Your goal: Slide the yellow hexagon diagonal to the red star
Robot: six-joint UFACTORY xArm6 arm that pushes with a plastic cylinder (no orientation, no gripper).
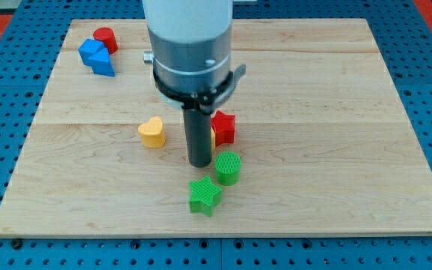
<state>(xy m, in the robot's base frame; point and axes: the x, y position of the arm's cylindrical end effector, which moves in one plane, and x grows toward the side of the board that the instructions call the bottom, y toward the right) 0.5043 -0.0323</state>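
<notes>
The red star (223,127) lies near the board's middle. My tip (199,163) is down on the board just left of and below the star. A thin yellow sliver (213,139) shows between the rod and the red star. It may be the yellow hexagon, but the rod hides the rest of it. A yellow heart (152,133) lies to the left of the rod, apart from it.
A green cylinder (229,167) sits just right of my tip, with a green star (205,196) below it. Two blue blocks (97,57) and a red cylinder (106,37) sit at the top left. The wooden board (336,112) rests on a blue pegboard.
</notes>
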